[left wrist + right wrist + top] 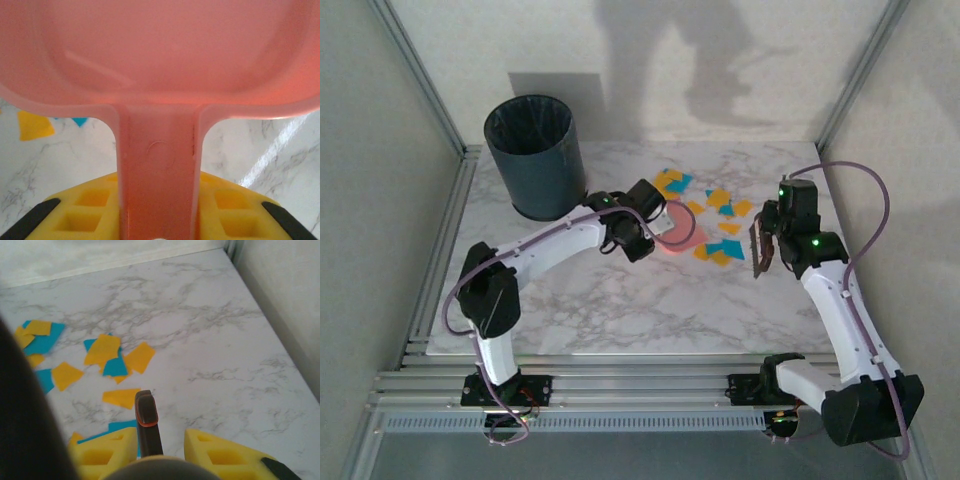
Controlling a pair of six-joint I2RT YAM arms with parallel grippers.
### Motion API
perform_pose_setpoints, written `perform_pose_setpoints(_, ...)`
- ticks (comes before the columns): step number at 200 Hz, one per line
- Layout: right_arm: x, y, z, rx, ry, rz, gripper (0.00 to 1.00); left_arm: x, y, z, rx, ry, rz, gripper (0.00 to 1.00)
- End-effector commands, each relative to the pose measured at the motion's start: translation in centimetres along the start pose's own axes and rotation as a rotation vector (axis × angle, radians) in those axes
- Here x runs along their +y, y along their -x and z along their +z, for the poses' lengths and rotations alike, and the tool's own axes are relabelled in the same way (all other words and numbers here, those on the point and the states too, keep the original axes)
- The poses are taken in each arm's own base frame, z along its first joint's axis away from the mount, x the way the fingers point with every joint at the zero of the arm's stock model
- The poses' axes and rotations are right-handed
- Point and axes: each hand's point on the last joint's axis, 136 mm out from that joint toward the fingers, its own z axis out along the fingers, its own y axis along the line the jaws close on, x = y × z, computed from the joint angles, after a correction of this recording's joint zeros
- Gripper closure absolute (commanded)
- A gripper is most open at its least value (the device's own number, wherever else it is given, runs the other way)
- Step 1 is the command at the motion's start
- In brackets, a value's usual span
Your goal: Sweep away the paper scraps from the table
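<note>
The paper scraps (716,214), orange-yellow and teal-blue, lie scattered on the far middle of the white marbled table (620,300). My left gripper (638,226) is shut on the handle of a pink dustpan (682,234), whose pan sits at the left edge of the scraps. In the left wrist view the dustpan (160,65) spreads across the top, its handle clamped in my left gripper (157,200), with scraps (35,125) beneath. My right gripper (772,242) is shut on a dark brush (760,252) just right of the scraps. In the right wrist view the brush handle (147,417) stands in my right gripper (161,440), scraps (107,352) to the left.
A dark round bin (532,155) with a black liner stands at the table's far left corner. Aluminium rails (620,385) edge the near side and the left. Pale walls (285,305) close in on the right and the back.
</note>
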Motion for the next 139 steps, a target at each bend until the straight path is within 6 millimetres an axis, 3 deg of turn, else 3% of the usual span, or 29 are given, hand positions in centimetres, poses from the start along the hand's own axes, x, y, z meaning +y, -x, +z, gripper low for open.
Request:
perform_pose_setpoints(1, -0.4, 1.7, 0.7, -0.074, -0.036, -0.013, 1.0, -1.1, -2.0, 0.7, 0.089, -0.036, 0.108, 1.0)
perform_pose_setpoints(33, -0.6, 1.6, 1.9, -0.074, -0.064, -0.042, 1.0, -3.0, -4.4, 1.6, 0.177, -0.141, 0.186, 1.0)
perform_pose_setpoints(62, -0.3, 1.2, 3.0, -0.059, -0.066, -0.066, 1.0, -3.3, -6.0, 2.7, 0.257, -0.165, 0.202, 1.0)
perform_pose_setpoints(139, 0.1, -0.4, 5.5, -0.005, -0.076, -0.093, 1.0, -3.1, -6.3, 4.5, 0.328, -0.172, 0.229, 1.0)
